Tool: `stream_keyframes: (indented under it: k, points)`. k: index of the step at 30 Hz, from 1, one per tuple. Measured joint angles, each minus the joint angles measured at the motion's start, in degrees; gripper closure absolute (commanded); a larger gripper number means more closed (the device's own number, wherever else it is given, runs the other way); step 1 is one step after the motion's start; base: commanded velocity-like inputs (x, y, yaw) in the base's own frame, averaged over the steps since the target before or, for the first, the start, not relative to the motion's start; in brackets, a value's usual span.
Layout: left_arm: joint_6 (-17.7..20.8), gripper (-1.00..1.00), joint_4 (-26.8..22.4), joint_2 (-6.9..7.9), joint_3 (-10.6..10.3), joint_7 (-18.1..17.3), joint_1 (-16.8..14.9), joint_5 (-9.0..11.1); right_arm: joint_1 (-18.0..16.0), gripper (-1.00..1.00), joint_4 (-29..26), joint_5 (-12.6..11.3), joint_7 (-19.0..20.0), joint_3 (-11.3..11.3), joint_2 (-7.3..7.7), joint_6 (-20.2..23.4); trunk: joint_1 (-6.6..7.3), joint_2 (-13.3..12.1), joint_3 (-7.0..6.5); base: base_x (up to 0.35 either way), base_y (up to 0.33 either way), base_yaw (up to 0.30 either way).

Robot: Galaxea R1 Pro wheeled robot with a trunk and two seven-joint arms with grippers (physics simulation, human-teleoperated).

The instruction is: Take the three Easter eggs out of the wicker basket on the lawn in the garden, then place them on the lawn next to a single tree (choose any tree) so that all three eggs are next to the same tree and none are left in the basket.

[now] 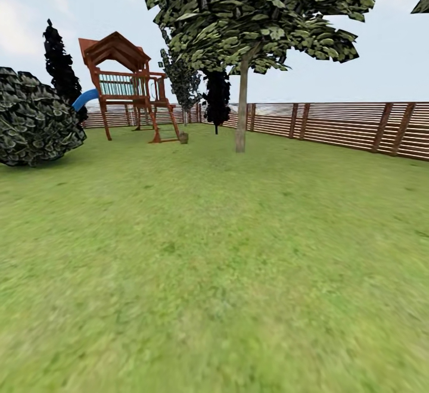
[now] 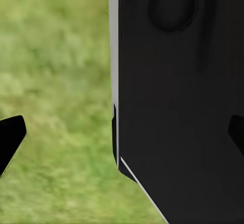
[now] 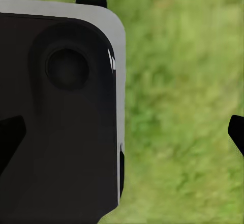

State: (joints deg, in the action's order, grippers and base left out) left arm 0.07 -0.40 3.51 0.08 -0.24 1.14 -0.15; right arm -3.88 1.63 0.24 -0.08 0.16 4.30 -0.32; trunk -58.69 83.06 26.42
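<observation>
- Two grippers hanging over grass beside dark robot panels: left gripper (image 2: 122, 135) and right gripper (image 3: 122, 132), fingertips wide apart, gripping nothing.
- Lying open ahead: lawn (image 1: 226, 274).
- Standing far ahead: tree (image 1: 241, 113), wooden fence (image 1: 357, 125) edging behind.

Left body panel: you see a broad matte black slab with a pale grey edge strip (image 2: 178, 107), a round recessed dimple at its twelve o'clock.
Left fingertips: black pointed wedges (image 2: 10, 135).
Right body panel: same black slab, rounded grey-trimmed corner (image 3: 61, 117), circular recess.
Right fingertips: black wedges (image 3: 236, 132).
</observation>
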Motion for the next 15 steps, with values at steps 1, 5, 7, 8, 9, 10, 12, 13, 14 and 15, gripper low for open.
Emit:
stream_keyframes:
  k: [1, 5, 7, 8, 9, 10, 12, 13, 14, 15]
  points:
    - [-0.01, -1.0, 0.0, 0.0, 0.0, 0.0, 0.0, 0.01, 0.0, -1.0, 0.0, 0.0, 0.0, 0.0, 0.0, 0.0, 0.0, 0.0, 0.0, 0.337, 0.074, 0.0]
    - [0.0, -1.0, 0.0, 0.0, 0.0, 0.0, 0.0, 0.01, 0.0, -1.0, 0.0, 0.0, 0.0, 0.0, 0.0, 0.0, 0.0, 0.0, 0.0, 0.337, 0.074, 0.0]
    - [-0.02, -1.0, 0.0, 0.0, 0.0, 0.0, 0.0, 0.03, 0.0, -1.0, 0.0, 0.0, 0.0, 0.0, 0.0, 0.0, 0.0, 0.0, 0.0, 0.337, 0.074, 0.0]
    - [-0.03, -1.0, 0.0, 0.0, 0.0, 0.0, 0.0, 0.01, 0.0, -1.0, 0.0, 0.0, 0.0, 0.0, 0.0, 0.0, 0.0, 0.0, 0.0, 0.337, 0.074, 0.0]
    - [-0.02, -1.0, 0.0, 0.0, 0.0, 0.0, 0.0, 0.0, 0.0, -1.0, 0.0, 0.0, 0.0, 0.0, 0.0, 0.0, 0.0, 0.0, 0.0, 0.337, 0.074, 0.0]
    - [-0.02, -1.0, 0.0, 0.0, 0.0, 0.0, 0.0, 0.01, 0.0, -1.0, 0.0, 0.0, 0.0, 0.0, 0.0, 0.0, 0.0, 0.0, 0.0, 0.337, 0.074, 0.0]
    - [0.0, -1.0, 0.0, 0.0, 0.0, 0.0, 0.0, 0.0, 0.0, -1.0, 0.0, 0.0, 0.0, 0.0, 0.0, 0.0, 0.0, 0.0, 0.0, 0.337, 0.074, 0.0]
    - [0.0, -1.0, 0.0, 0.0, 0.0, 0.0, 0.0, 0.0, 0.0, -1.0, 0.0, 0.0, 0.0, 0.0, 0.0, 0.0, 0.0, 0.0, 0.0, 0.337, 0.074, 0.0]
    - [-0.03, -1.0, 0.0, 0.0, 0.0, 0.0, 0.0, -0.01, 0.0, -1.0, 0.0, 0.0, 0.0, 0.0, 0.0, 0.0, 0.0, 0.0, 0.0, 0.337, 0.074, 0.0]
    - [-0.02, -1.0, 0.0, 0.0, 0.0, 0.0, 0.0, -0.01, 0.0, -1.0, 0.0, 0.0, 0.0, 0.0, 0.0, 0.0, 0.0, 0.0, 0.0, 0.337, 0.074, 0.0]
